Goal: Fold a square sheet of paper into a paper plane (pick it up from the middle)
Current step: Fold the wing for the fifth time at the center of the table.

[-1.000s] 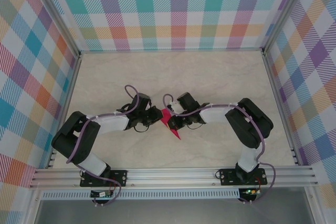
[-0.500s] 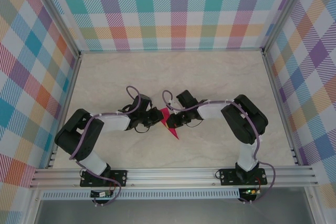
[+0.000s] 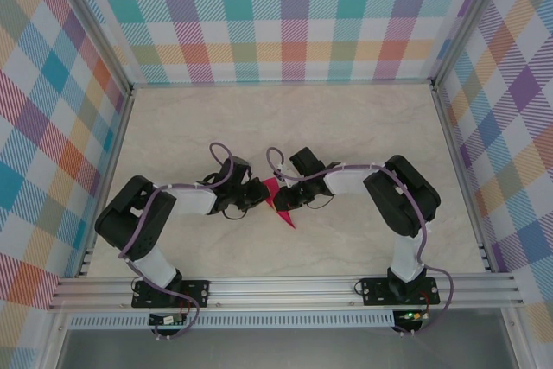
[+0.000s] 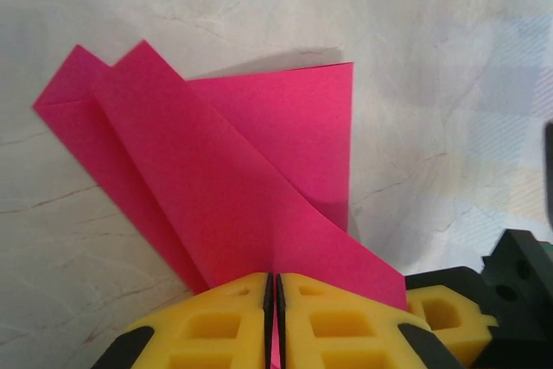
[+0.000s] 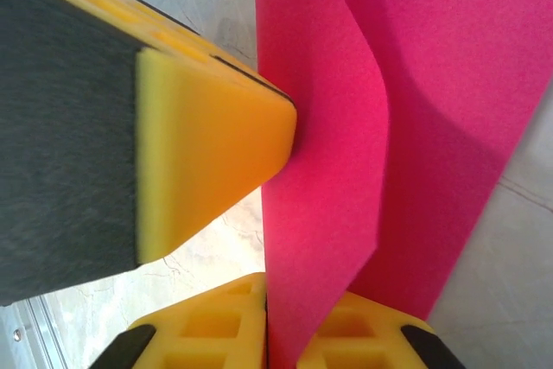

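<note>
The sheet of paper (image 3: 285,216) is magenta-pink and folded into a pointed, layered shape with its tip toward the near edge. It lies at mid-table between my two grippers. My left gripper (image 3: 262,195) comes at it from the left. In the left wrist view its yellow fingers (image 4: 216,326) are shut on the paper's (image 4: 233,179) lower fold. My right gripper (image 3: 283,201) comes from the right, and its yellow fingers (image 5: 207,326) pinch a flap of the paper (image 5: 328,170). The left gripper's finger (image 5: 207,136) presses against that flap's side.
The marbled tabletop (image 3: 346,136) stretches beyond the arms to checked walls (image 3: 285,15) at the back and both sides. An aluminium rail (image 3: 285,287) carrying both arm bases runs along the near edge. Purple cables loop over both wrists.
Both arms shifted slightly, the right elbow moving left and the left elbow inward. The grippers and the paper between them stayed almost in place.
</note>
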`<action>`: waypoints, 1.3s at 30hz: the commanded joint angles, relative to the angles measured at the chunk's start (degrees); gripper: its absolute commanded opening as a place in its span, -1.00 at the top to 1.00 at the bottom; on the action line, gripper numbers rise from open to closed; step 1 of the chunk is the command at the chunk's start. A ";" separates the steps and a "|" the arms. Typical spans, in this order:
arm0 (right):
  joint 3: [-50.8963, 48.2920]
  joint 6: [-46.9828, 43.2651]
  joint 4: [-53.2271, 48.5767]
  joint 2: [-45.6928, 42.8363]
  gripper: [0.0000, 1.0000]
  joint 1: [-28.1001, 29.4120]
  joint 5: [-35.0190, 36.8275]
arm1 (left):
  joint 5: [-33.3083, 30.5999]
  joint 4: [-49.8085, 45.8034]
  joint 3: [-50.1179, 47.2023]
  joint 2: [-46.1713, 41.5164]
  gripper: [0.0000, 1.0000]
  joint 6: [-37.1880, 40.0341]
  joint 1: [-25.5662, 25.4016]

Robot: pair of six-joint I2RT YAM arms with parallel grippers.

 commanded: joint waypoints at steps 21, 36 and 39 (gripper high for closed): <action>0.58 1.65 -9.56 -5.03 0.56 -0.46 -3.61 | -1.61 -1.58 -0.50 1.99 0.77 0.61 -1.04; -0.05 2.18 -9.43 -3.87 0.72 -0.54 -2.43 | -1.43 -1.83 -0.35 1.45 0.78 0.73 -1.08; -0.15 2.35 -9.47 -2.86 0.83 -0.53 -2.49 | -1.34 -2.00 -0.04 1.28 0.78 0.79 -1.04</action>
